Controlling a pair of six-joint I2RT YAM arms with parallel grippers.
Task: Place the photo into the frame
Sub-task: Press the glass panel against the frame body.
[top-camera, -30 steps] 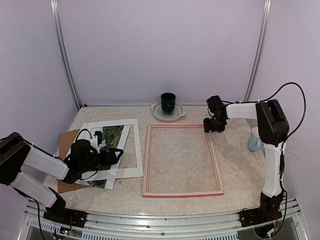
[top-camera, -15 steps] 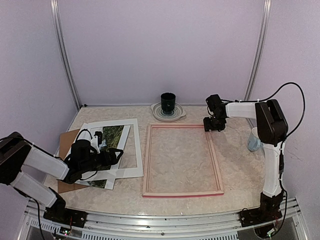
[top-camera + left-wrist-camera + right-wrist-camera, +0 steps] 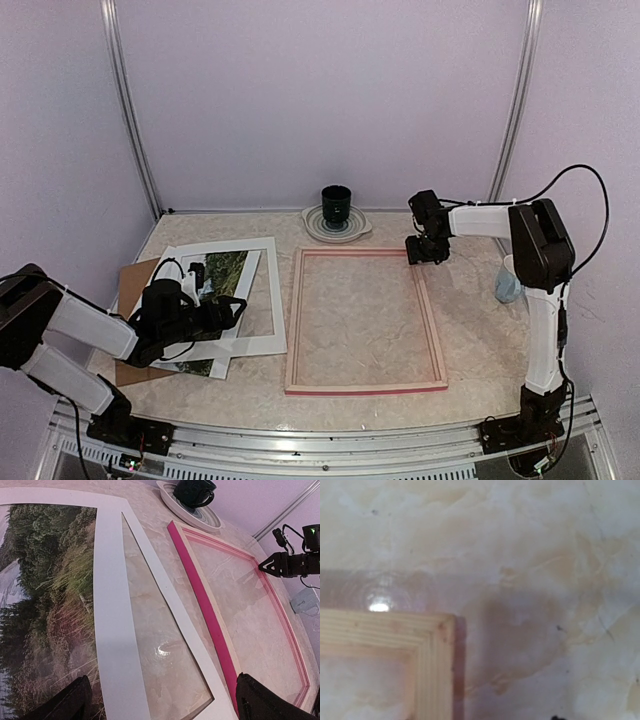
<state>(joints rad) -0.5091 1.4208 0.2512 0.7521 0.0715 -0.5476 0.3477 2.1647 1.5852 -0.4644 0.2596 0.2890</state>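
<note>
The photo [image 3: 226, 270] lies on the left side of the worktop [image 3: 470, 330], under a white mat board [image 3: 255, 245]. Its green trees show through the mat's cut-out, and it sits skewed, so a wedge of bare worktop shows beside its white margin. One corner of the print pokes out from under the mat's near edge. A brown board [image 3: 135, 277] lies beneath both and juts out on the left. The left tool [image 3: 232, 322] is over this stack with its jaws spread wide. In the wrist view one dark fingertip [image 3: 75, 700] shows above the print and the other near the mat's lower corner, with nothing gripped between them. Whether they touch the paper I cannot tell. The frame [image 3: 290, 330] lies flat in the middle of the worktop just right of the mat, pale wood side up, its pink edge showing along the sides. The right tool [image 3: 422, 254] is at the frame's far right corner. Its own camera shows that wooden corner and the bare worktop, and whether its jaws are wide or narrow I cannot tell. A dark cup [image 3: 336, 202] stands on a plate [image 3: 312, 225] at the far edge.
</note>
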